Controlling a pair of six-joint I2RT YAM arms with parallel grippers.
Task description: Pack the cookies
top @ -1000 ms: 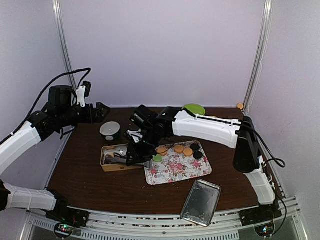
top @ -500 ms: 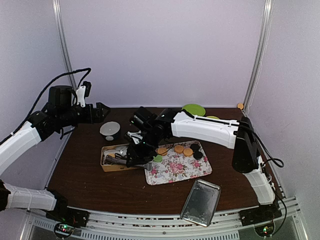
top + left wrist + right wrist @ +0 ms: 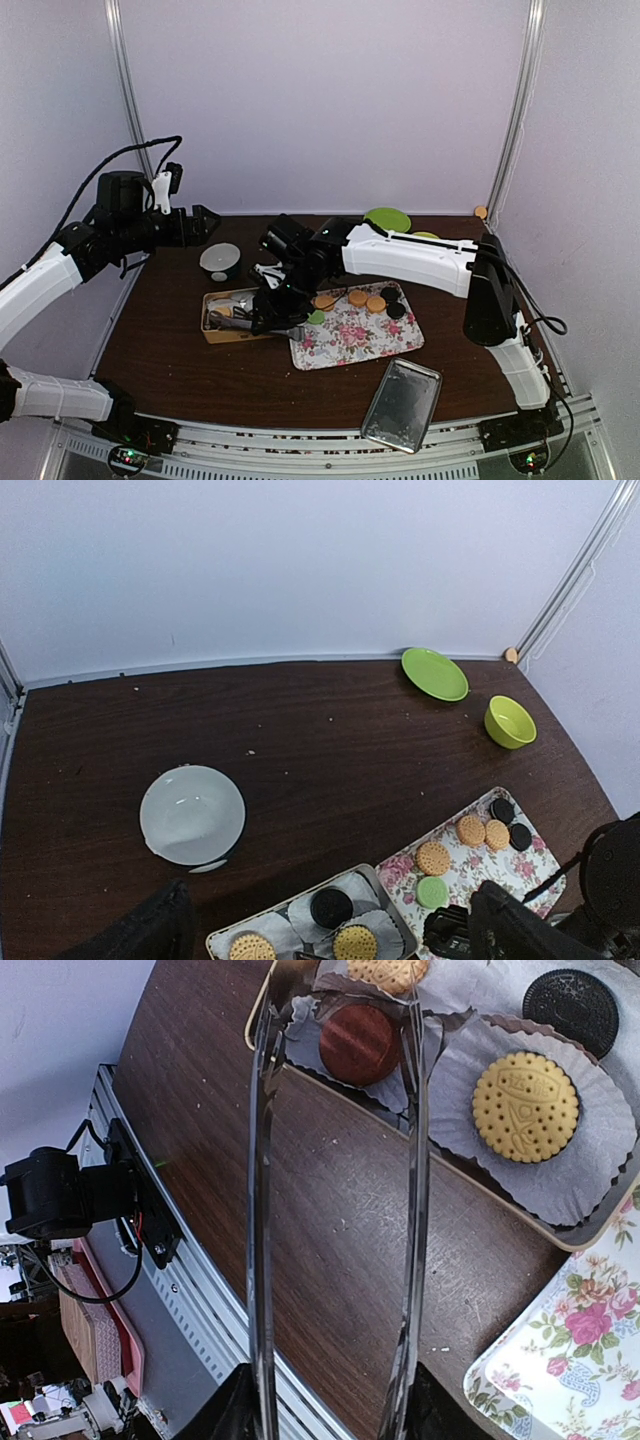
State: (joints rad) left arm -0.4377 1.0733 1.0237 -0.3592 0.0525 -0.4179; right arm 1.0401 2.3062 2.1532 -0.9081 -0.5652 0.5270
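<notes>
Cookies lie on the floral tray (image 3: 350, 342): three orange (image 3: 357, 297), two black (image 3: 397, 310) and one light green (image 3: 315, 316); they also show in the left wrist view (image 3: 433, 858). The open tin (image 3: 213, 334) holds paper cups with a black cookie (image 3: 331, 907) and orange ones (image 3: 354, 943). My right gripper (image 3: 278, 303) is shut on metal tongs (image 3: 262, 1190). The tong tips stand spread on either side of a dark red cookie (image 3: 360, 1044) that lies in a cup in the tin (image 3: 258, 1012). My left gripper (image 3: 205, 225) is open and empty, high above the table's back left.
The tin's metal lid (image 3: 402, 404) lies at the front right. A grey bowl (image 3: 220, 260) stands behind the tin. A green plate (image 3: 434, 673) and a yellow-green bowl (image 3: 510, 721) stand at the back right. The table's front edge and rail (image 3: 150, 1250) are close to the tin.
My right arm has stayed in place, keeping the tongs over the tin. The left arm has not moved.
</notes>
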